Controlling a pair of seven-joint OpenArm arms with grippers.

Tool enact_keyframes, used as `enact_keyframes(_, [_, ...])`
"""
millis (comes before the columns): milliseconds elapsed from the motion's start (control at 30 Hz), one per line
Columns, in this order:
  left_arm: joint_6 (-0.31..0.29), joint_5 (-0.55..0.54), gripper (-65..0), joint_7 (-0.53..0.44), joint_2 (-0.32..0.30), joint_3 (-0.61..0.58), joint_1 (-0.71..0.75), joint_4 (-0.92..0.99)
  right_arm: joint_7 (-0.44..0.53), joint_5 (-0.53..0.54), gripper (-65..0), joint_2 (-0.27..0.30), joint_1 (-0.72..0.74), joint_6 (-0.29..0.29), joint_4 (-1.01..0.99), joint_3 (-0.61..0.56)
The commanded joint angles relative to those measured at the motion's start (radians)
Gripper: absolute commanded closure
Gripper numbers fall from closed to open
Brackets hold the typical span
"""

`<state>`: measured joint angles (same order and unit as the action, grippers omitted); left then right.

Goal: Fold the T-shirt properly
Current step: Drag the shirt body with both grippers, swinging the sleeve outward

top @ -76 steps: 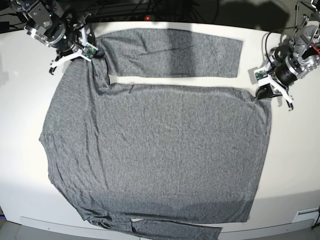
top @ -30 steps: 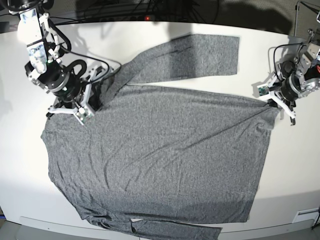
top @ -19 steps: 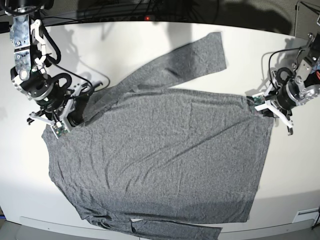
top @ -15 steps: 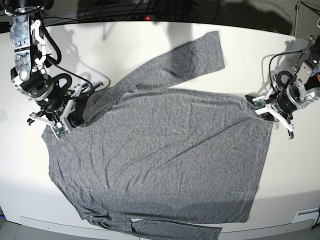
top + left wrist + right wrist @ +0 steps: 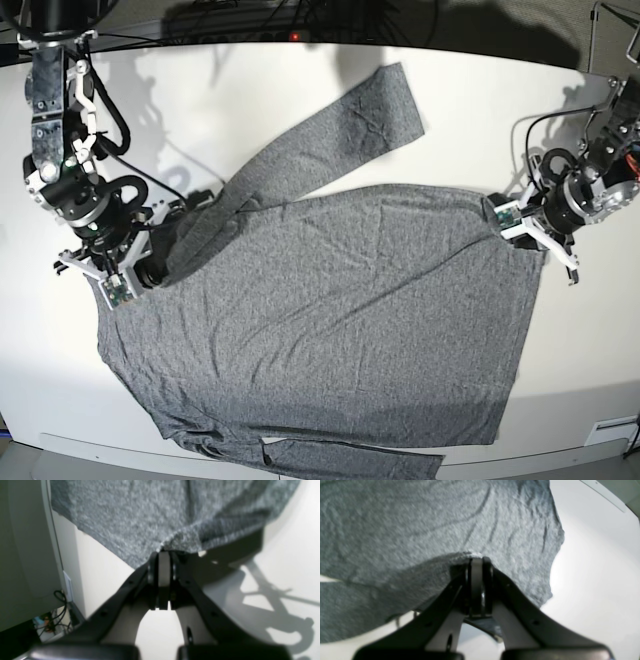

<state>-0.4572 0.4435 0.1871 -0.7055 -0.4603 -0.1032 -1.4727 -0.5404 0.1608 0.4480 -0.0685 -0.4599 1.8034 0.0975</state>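
The large heather-grey knit T-shirt (image 5: 320,320) is being pinched on the white tabletop (image 5: 590,350) at opposite edges, by the left claw (image 5: 160,562) and the right claw (image 5: 476,561).

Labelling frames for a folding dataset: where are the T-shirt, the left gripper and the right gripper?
T-shirt (image 5: 330,300), base view, middle of the body.
left gripper (image 5: 160,555), left wrist view, between closed fingertips.
right gripper (image 5: 476,560), right wrist view, between closed fingertips.

Mottled heather-grey T-shirt (image 5: 330,310), seemingly plain white table (image 5: 590,340)
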Motion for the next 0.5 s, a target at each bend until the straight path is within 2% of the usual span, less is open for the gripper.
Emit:
enact_keyframes(0, [0.013,0.000,0.0,-0.008,-0.014,0.009,-0.024,-0.011,0.024,0.000,0.0,0.009,0.029,0.006,0.002,0.007])
enact_keyframes(233, [0.020,-0.001,0.0,-0.005,-0.006,0.009,-0.104,0.078,0.024,0.000,0.0,0.003,0.123,0.006,-0.134,0.007])
enact_keyframes(467, [0.021,-0.074,0.0,-0.076,-0.003,0.009,-0.199,0.206,0.024,0.000,0.0,0.000,0.241,0.006,-0.300,0.007])
